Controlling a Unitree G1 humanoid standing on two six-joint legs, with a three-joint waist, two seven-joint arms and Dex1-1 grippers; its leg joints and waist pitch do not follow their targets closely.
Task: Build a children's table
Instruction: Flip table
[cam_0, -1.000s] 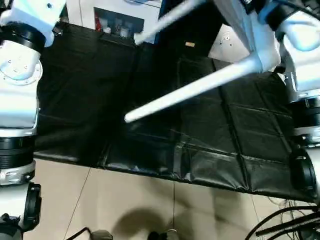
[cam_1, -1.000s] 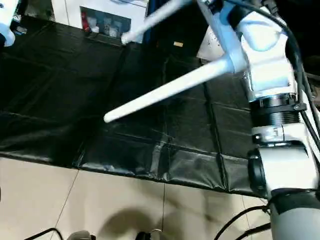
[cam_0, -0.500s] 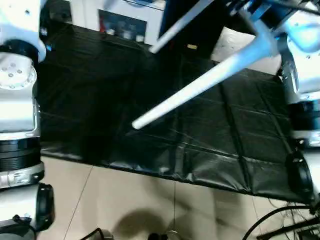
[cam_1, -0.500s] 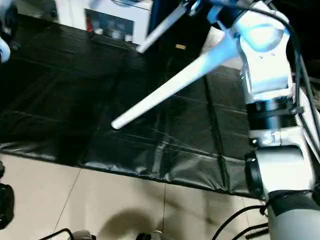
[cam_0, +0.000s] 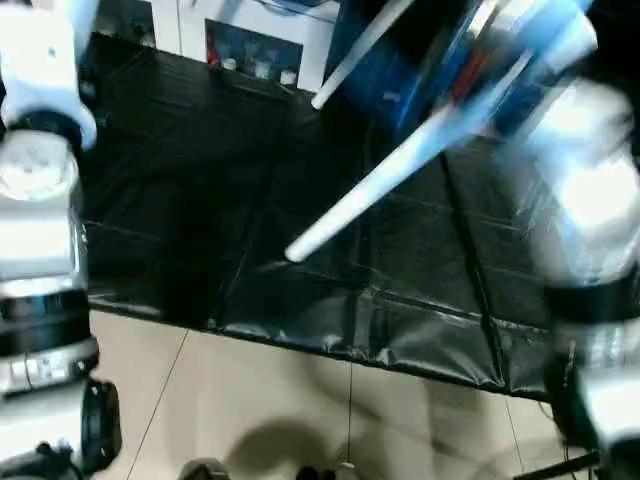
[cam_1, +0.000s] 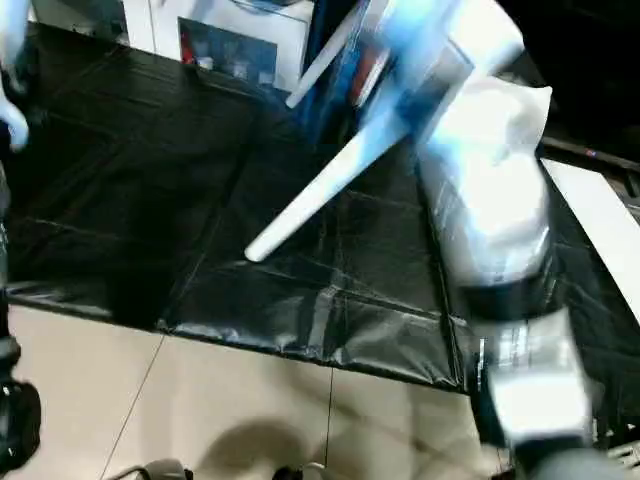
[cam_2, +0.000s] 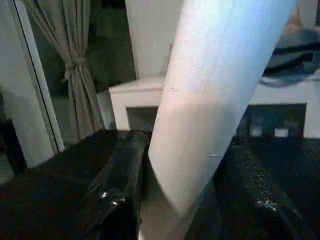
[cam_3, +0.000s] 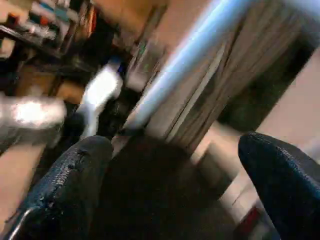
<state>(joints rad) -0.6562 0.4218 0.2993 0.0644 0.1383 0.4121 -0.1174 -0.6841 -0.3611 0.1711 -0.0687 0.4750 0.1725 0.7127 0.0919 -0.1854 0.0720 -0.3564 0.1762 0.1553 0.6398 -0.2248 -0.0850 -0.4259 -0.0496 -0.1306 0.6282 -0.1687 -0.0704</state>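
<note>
Black mat (cam_0: 180, 200) over tile floor. Left gripper (cam_2: 185, 200) pinches leg (cam_2: 210, 100); right gripper (cam_3: 175, 200) spread wide, empty. Risk: one-handed hold lets table swing, leg slips.

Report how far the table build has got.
Done: two legs stick out over the black mat, seemingly seated in a tabletop I can't make out. In hand: the left gripper clamps a leg; the right gripper is open and empty. Left: whether other legs are fitted can't be told.

Smooth white plastic leg (cam_2: 210, 100); glossy black mat (cam_0: 200, 200) (creased like sheeting).
</note>
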